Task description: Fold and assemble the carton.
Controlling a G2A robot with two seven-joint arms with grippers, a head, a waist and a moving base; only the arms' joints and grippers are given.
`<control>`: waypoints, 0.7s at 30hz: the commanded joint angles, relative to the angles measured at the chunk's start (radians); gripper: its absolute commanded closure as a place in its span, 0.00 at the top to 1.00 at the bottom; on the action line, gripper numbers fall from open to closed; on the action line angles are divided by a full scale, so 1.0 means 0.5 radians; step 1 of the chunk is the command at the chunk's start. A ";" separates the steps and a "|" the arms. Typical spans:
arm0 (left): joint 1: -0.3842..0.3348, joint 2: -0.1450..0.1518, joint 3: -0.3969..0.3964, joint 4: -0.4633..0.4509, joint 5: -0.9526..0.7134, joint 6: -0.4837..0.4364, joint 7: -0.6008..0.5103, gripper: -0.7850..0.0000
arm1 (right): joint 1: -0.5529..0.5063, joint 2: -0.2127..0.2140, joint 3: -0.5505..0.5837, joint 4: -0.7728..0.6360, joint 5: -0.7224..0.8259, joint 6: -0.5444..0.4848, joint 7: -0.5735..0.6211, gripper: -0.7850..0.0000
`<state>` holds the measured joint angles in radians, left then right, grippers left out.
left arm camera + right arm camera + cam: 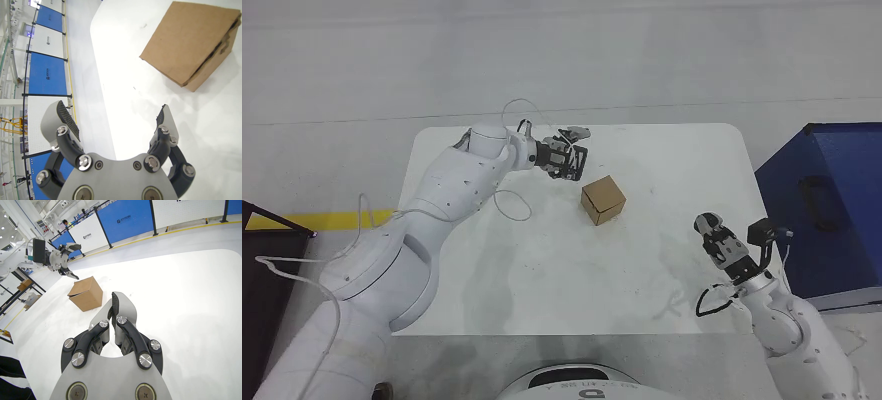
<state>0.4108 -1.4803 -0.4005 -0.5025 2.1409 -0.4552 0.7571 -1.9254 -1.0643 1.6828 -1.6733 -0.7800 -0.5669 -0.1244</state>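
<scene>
carton [603, 200]: boxed up, one seam gaping a little, mid-desk [542, 280] | left gripper [112, 108]: spread wide, empty, just far-left of carton, not touching | right gripper [113, 296]: pinched closed, empty, near right desk edge

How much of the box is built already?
Mostly done: the carton already stands as a cube on the table. Nothing is in hand: the left gripper hangs open beside it, the right gripper is shut, farther off. Left: one flap seam gapes and may need pressing.

One carton [603, 200], one table [542, 275], and two hands: left hand [580, 152], right hand [706, 224].
</scene>
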 commanded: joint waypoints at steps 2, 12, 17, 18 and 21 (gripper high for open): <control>0.002 -0.046 0.066 0.025 0.047 -0.091 0.084 1.00 | -0.017 -0.001 0.040 0.000 0.012 -0.020 -0.050 0.00; -0.026 -0.135 0.135 0.300 0.032 -0.024 0.593 1.00 | -0.043 -0.007 0.091 0.002 0.015 -0.115 -0.109 0.00; -0.067 -0.144 0.090 0.413 -0.039 0.108 0.486 1.00 | -0.028 -0.013 0.080 -0.001 0.012 -0.102 -0.096 0.00; -0.071 -0.145 0.072 0.424 -0.072 0.150 0.461 1.00 | -0.029 -0.014 0.080 -0.003 0.009 -0.103 -0.098 0.00; -0.077 -0.156 0.044 0.420 -0.112 0.297 0.317 1.00 | -0.037 -0.019 0.086 0.001 0.000 -0.081 -0.114 0.00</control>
<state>0.3713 -1.5560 -0.3758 -0.2893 2.0890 -0.3297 0.9396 -1.9424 -1.0730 1.7247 -1.6739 -0.7791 -0.6123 -0.1787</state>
